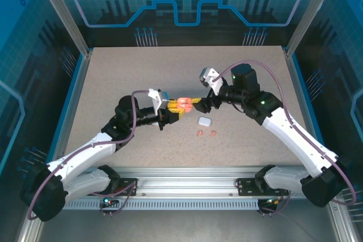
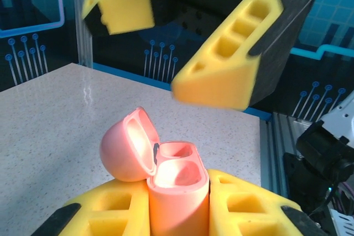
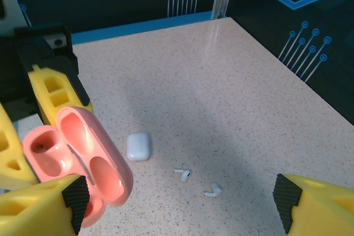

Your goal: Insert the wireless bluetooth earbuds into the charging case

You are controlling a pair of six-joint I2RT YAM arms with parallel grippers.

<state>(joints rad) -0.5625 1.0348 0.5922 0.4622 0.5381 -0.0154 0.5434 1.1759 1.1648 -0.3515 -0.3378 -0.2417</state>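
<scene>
Up off the table, the pink case is clamped by its lower body between the yellow fingers of the left gripper. From the left wrist it stands upright, long axis vertical and mouth facing up. Its lid is swung fully open on the hinge and tipped over to the left. Both wells in the body look empty, and so does the hollow of the lid.

The right gripper hangs just beside the pink case with its fingers spread wide, gripping nothing. From the right wrist, the two wells run in a slanted line from upper left to lower right, with the lid lying to their right.

A white case lies closed on the table below the grippers, so its contents cannot be seen.

Near the white case, a little closer to the arm bases, the two earbuds lie flat on the table. They are close together but not touching, and outside either case. They look pinkish from above. Which way their stems point is too small to tell for sure.
</scene>
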